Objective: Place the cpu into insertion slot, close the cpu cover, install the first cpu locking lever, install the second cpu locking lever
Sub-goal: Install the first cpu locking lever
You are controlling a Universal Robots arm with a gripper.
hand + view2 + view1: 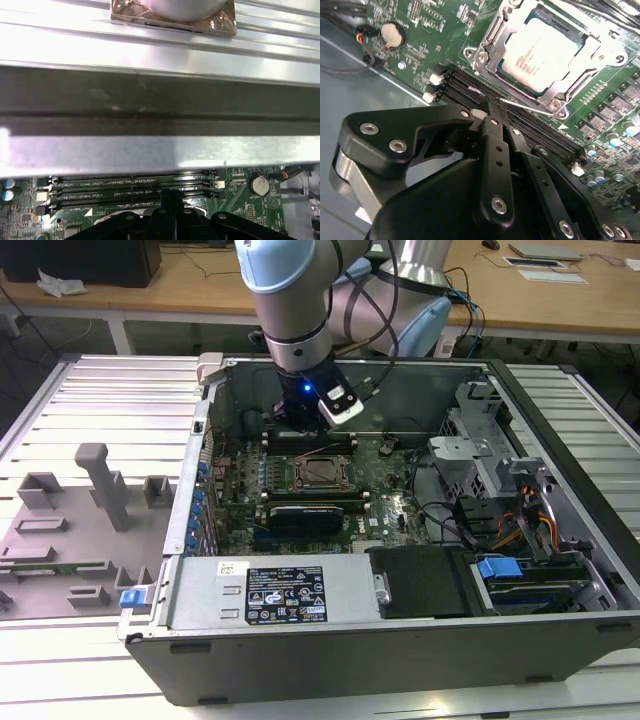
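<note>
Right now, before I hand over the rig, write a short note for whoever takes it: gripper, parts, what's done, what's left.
The gripper is shut, with its tip low over the memory slots and right at a thin wire lever. Whether it grips that lever cannot be told.
The cpu sits flat in its place on the motherboard.
The cpu cover is down, framing the cpu's edges.
Done: cpu placed, cover closed.
Left: both locking levers. Neither can be confirmed as latched.
</note>
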